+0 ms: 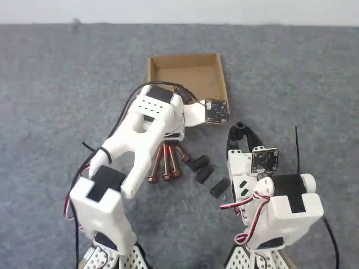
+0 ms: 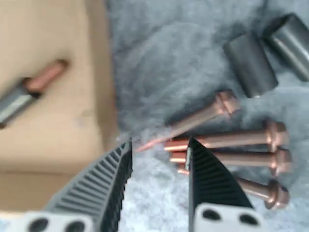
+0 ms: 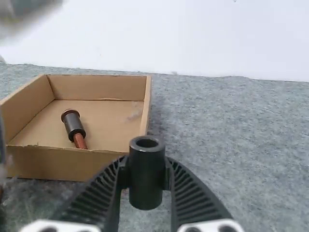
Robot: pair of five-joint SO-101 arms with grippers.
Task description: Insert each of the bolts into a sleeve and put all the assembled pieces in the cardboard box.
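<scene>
grey felt mat (image 1: 50, 84) covering the whole work surface in every view, fuzzy fibrous nap with lighter flecks, plain white wall (image 3: 193, 34) rising behind the mat's far edge, meeting it in a straight line

Metal, card, cloth
Bolts (image 2: 227, 140) shone coppery metal; sleeves (image 2: 250, 65) were matt black; box (image 3: 72, 162) plain cardboard; tabletop (image 1: 56, 84) fuzzy grey cloth.

The light in here is bright, soft and even, apparently from overhead. The grey tabletop (image 1: 291, 73) has no hot spots, and only a faint, soft-edged shadow lies beside the left arm (image 1: 140, 140). The white wall (image 3: 193, 34) glares almost blank. The bolts (image 2: 227, 140) have a dull coppery sheen, and the sleeve (image 3: 146, 169) a pale highlight on its rim. The cardboard box (image 3: 96, 87) is lit evenly inside.
</scene>
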